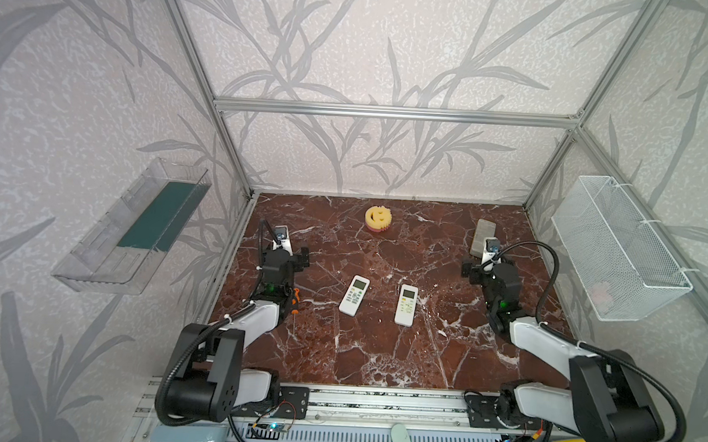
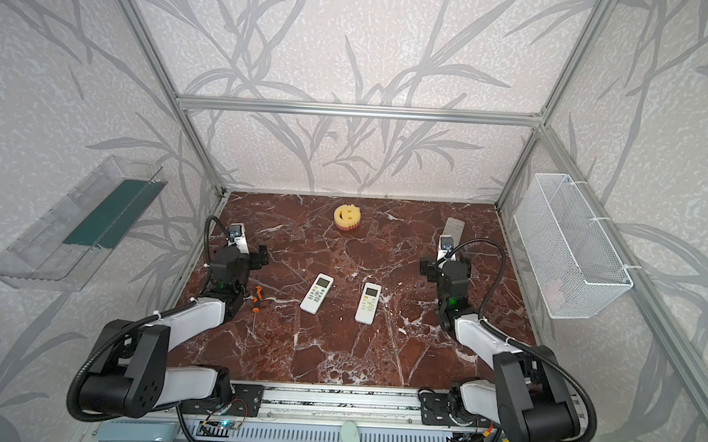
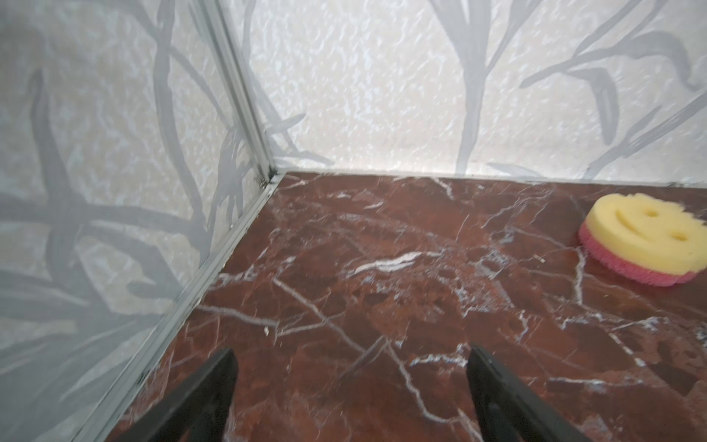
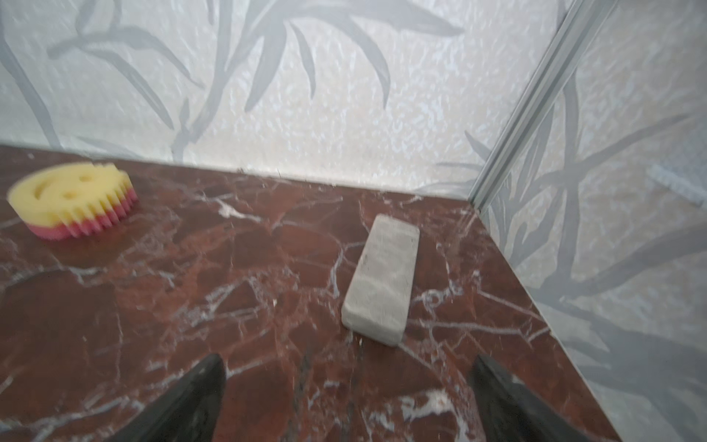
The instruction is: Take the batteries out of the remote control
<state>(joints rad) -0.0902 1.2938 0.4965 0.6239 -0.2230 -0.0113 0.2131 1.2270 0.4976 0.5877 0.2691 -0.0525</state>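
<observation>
Two white remote controls are seen face up, buttons and displays showing, near the middle of the red marble tabletop: the left remote tilted, the right remote nearly parallel beside it, the two apart. No batteries are visible; whether they sit inside cannot be told from these views.

An orange-handled screwdriver is noted at centre left of the frame, just beside the left arm. A yellow-and-pink smiley sponge lies at upper centre near the back wall. A grey rectangular block lies toward the upper right corner.

The left gripper is held with its jaws apart over bare marble, nothing between them. The right gripper is likewise spread wide and empty, near the grey block.
</observation>
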